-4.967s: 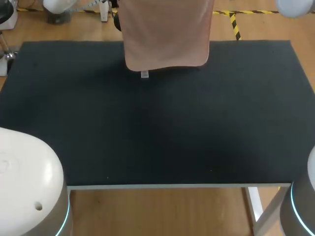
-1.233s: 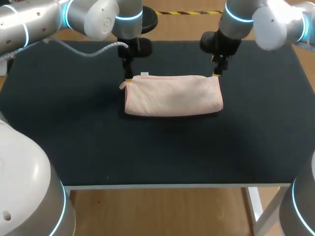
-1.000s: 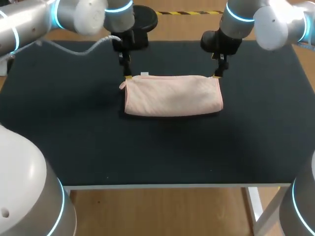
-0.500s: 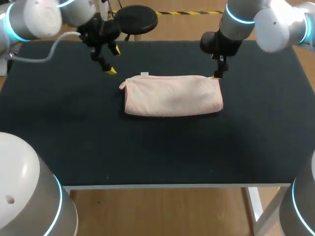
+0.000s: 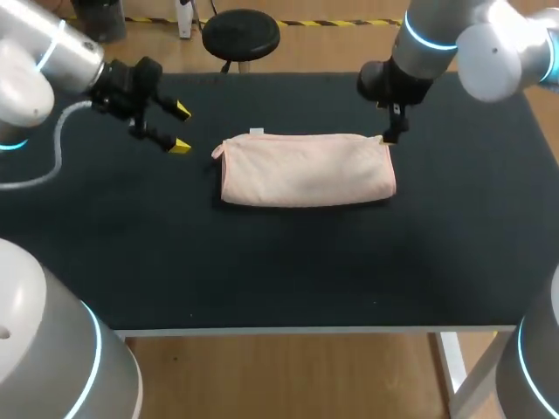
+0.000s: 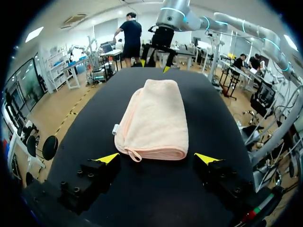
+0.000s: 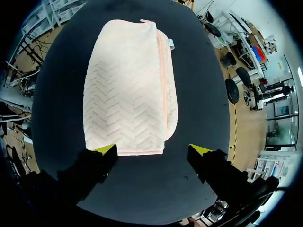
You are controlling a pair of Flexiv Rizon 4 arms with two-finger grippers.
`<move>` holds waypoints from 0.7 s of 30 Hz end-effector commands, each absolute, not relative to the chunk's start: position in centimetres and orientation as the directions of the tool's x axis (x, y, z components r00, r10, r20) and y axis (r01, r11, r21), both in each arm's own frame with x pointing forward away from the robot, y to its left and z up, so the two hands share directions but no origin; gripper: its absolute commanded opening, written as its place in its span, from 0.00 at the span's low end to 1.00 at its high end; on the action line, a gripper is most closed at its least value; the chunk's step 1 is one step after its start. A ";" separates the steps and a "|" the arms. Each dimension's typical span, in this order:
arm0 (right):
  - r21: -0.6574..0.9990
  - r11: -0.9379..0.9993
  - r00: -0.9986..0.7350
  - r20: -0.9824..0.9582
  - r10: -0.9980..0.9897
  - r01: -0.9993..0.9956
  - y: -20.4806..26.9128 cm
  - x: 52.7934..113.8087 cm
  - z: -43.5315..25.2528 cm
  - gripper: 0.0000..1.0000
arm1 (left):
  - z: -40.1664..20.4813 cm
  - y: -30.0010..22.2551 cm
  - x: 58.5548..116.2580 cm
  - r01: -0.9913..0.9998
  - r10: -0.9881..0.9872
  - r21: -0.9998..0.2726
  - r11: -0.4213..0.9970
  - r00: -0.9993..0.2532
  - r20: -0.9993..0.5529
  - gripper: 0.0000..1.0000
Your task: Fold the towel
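One folded pink towel [image 5: 306, 170] on the black tabletop [image 5: 262, 271] (far half)

My left arm [image 5: 35, 61] and right arm [image 5: 493, 44]: glossy silver-white, glowing cyan rings [image 5: 428, 39], white cable [image 5: 56, 140] off the left. Left gripper [image 6: 156, 158] and right gripper [image 7: 152, 150] are chunky black, visible screws [image 6: 75, 190], yellow tips [image 6: 108, 158].

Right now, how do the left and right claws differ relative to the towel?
Left claw sits apart from the towel, off its left end; right claw is at its far right corner. Left claw is tilted, pointing across the table at the towel; right claw points down. Both are open, gripping nothing.
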State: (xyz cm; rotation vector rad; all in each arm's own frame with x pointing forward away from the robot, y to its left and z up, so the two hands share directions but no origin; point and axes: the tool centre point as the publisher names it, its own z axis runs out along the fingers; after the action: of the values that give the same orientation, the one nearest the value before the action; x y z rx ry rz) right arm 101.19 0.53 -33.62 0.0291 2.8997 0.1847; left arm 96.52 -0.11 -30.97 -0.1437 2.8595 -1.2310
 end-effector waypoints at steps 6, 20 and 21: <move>0.115 0.993 -0.969 -0.244 0.029 0.001 0.1 100.1 -33.1 1.00 | -31.7 0.8 97.0 -0.029 -0.073 -0.820 0.572 -0.997 -0.016 1.00; 0.081 0.994 -0.970 -0.237 -0.055 -0.077 0.4 99.7 -32.8 1.00 | -31.7 1.1 97.2 -0.020 -0.065 -0.803 0.596 -0.998 -0.023 1.00; 0.081 0.994 -0.970 -0.237 -0.055 -0.077 0.4 99.7 -32.8 1.00 | -31.7 1.1 97.2 -0.020 -0.065 -0.803 0.596 -0.998 -0.023 1.00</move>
State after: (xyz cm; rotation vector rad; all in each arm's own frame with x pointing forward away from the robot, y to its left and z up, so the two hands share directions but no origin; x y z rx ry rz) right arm 99.63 0.45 -32.88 -0.0974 2.8977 0.1339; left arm 97.13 1.07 -31.63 -0.0751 2.7629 -1.3862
